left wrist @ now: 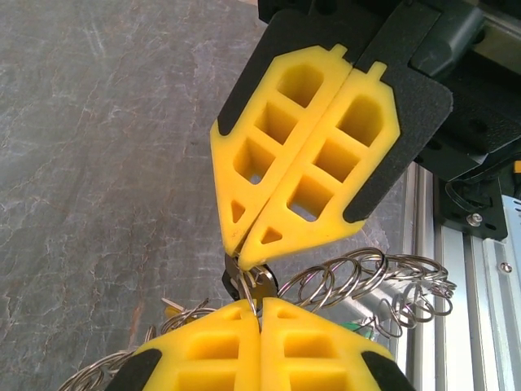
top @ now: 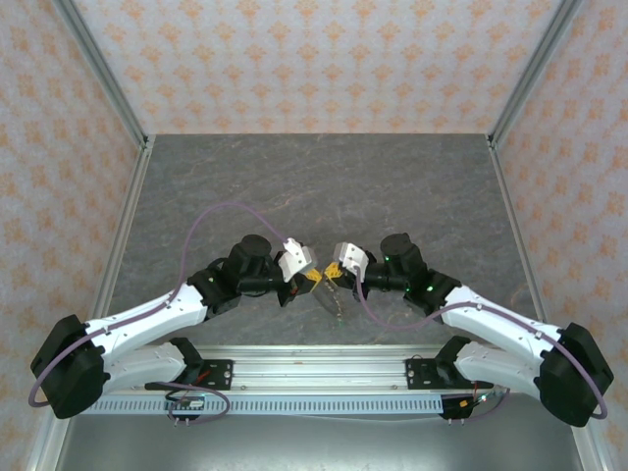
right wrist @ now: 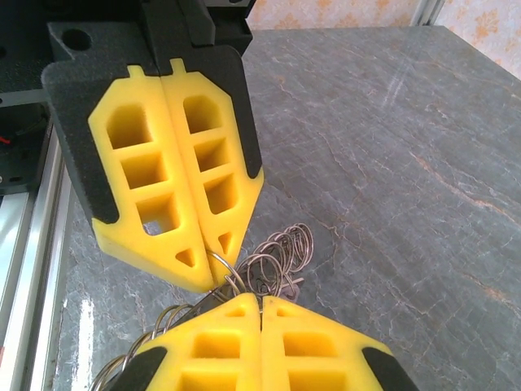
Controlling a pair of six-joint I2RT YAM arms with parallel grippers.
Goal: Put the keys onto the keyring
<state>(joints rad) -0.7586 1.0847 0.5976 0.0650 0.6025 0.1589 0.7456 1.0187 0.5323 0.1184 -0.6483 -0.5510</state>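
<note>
My two grippers meet tip to tip above the near middle of the table, the left gripper point(top: 307, 282) and the right gripper point(top: 332, 275). The keyring point(top: 337, 305), a chain of thin silver wire loops, dangles beneath them. In the left wrist view my left gripper point(left wrist: 260, 303) is shut on a wire loop of the keyring point(left wrist: 366, 277). The right gripper point(left wrist: 248, 259) is shut on a dark key head point(left wrist: 265, 285) threaded by that loop. A yellow-headed key point(left wrist: 173, 307) and a green bit point(left wrist: 352, 327) hang behind. In the right wrist view the right gripper point(right wrist: 260, 300) touches the left gripper point(right wrist: 213, 281) at the keyring point(right wrist: 285, 248).
The grey marbled table point(top: 324, 186) stretches away behind the grippers. An aluminium rail point(top: 314, 368) runs along the near edge under the arms. A purple cable point(top: 211, 221) arcs over the left arm.
</note>
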